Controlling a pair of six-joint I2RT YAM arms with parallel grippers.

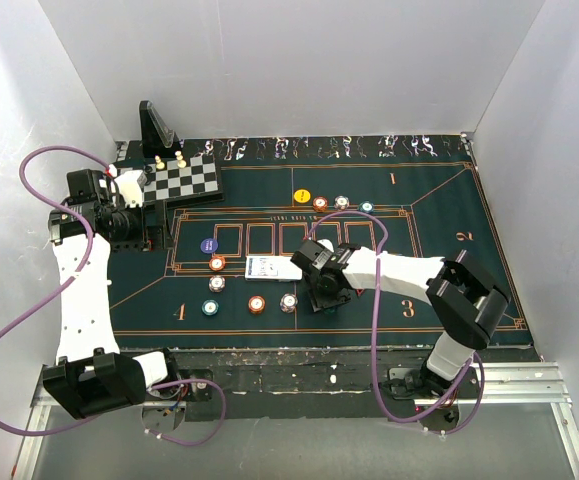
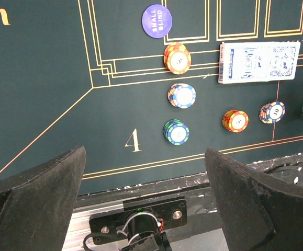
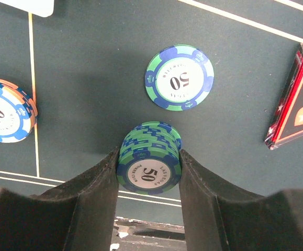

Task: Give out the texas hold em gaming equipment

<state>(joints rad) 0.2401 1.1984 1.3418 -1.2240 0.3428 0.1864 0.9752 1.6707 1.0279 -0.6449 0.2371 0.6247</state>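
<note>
Right fingers (image 3: pixel 105 183), half closed with pads against both sides of the green chip stack (image 3: pixel 149 170) on the counter (image 3: pixel 88 94), loose green chip (image 3: pixel 179 77) just beyond; left fingers (image 2: pixel 41 193) wide open, empty; risk: a shallow pinch could spill upper chips.
</note>
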